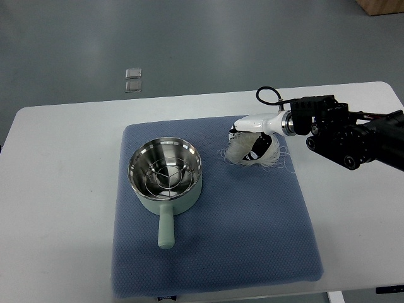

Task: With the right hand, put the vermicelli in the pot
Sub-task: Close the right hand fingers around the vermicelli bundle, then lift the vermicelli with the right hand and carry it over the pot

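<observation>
A pale green pot with a shiny steel inside stands on the left half of a blue mat, its handle pointing toward the near edge. A white bundle of vermicelli lies on the mat to the right of the pot. My right hand, white with black fingertips, comes in from the right and rests on top of the bundle with its fingers curled around the strands. The bundle still touches the mat. The left arm does not show.
The mat lies on a white table. Two small clear packets lie on the grey floor beyond the table's far edge. A black cable loops above my right wrist.
</observation>
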